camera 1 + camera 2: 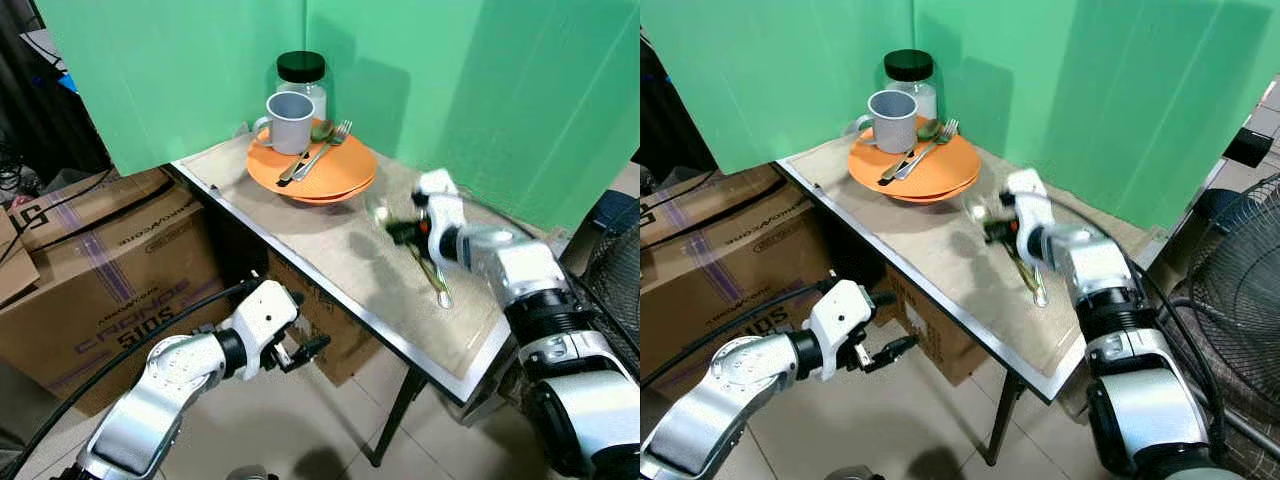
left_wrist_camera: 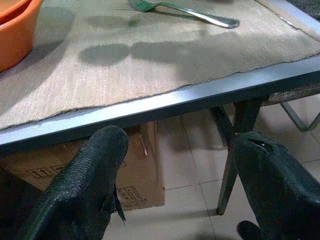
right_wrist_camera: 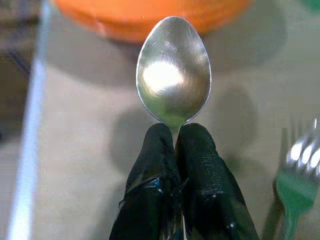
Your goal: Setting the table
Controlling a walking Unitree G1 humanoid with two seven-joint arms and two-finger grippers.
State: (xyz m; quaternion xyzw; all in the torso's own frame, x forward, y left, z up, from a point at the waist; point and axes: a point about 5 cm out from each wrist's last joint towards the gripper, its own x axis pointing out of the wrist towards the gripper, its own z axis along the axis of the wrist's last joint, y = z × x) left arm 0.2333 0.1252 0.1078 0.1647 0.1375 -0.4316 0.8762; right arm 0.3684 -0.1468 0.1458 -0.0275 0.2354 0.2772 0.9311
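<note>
My right gripper point(image 1: 402, 231) hovers just above the beige mat point(image 1: 330, 250), shut on a metal spoon point(image 3: 173, 70) whose bowl sticks out beyond the fingertips toward the plates. A fork point(image 1: 436, 276) lies on the mat beside it, toward the table's right end. At the back stand stacked orange plates point(image 1: 340, 178) carrying a grey mug point(image 1: 289, 121), a second fork point(image 1: 334, 136) and more cutlery. My left gripper point(image 1: 303, 350) hangs open beyond the table's front edge point(image 2: 165, 102), holding nothing.
A glass jar with a black lid point(image 1: 302, 75) stands behind the plates against the green backdrop. A large cardboard box point(image 1: 100, 270) sits on the floor at the left, another under the table. A fan point(image 1: 1240, 270) stands at the right.
</note>
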